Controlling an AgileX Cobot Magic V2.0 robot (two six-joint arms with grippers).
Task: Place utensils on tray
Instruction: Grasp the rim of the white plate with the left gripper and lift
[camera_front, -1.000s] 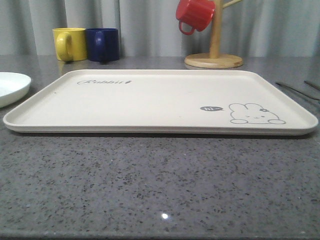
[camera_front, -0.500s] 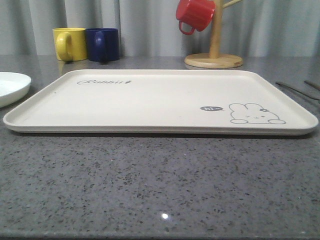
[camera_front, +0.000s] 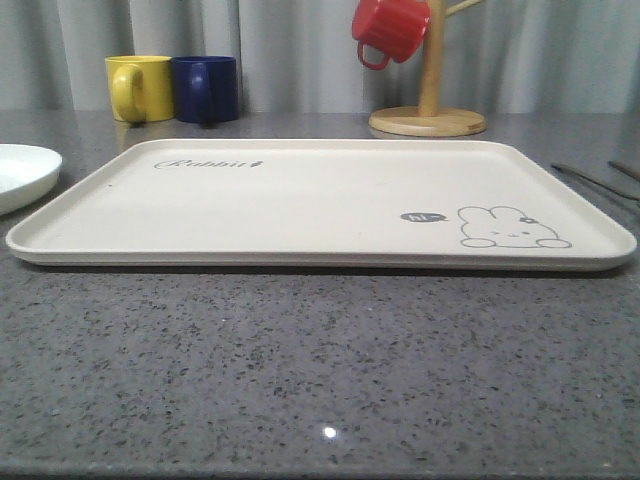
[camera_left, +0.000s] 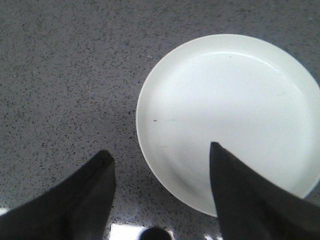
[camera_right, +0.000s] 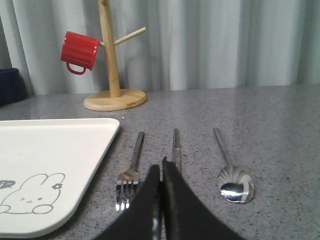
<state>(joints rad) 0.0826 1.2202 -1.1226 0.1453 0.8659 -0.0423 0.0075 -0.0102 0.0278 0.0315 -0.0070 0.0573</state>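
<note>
Your right claw (camera_right: 161, 172) is pinched closed and empty, low over the tabletop (camera_right: 280, 130), with the chopsticks (camera_right: 176, 145) lying straight ahead of its tips. Their long axis runs directly away from the claw, so it points down their length, not across it. The fork (camera_right: 131, 172) lies parallel just on the tray (camera_right: 55, 150) side, the spoon (camera_right: 229, 165) parallel on the far side; all three rest beside the tray, none on it. This arm is clearly the nearer one for them. Your left claw (camera_left: 161, 167) hangs open over the rim of the white plate (camera_left: 235, 110), one finger outside the rim and one above the plate's bowl; it is well above the plate, not touching it. The plate sits off the tray's left end.
</note>
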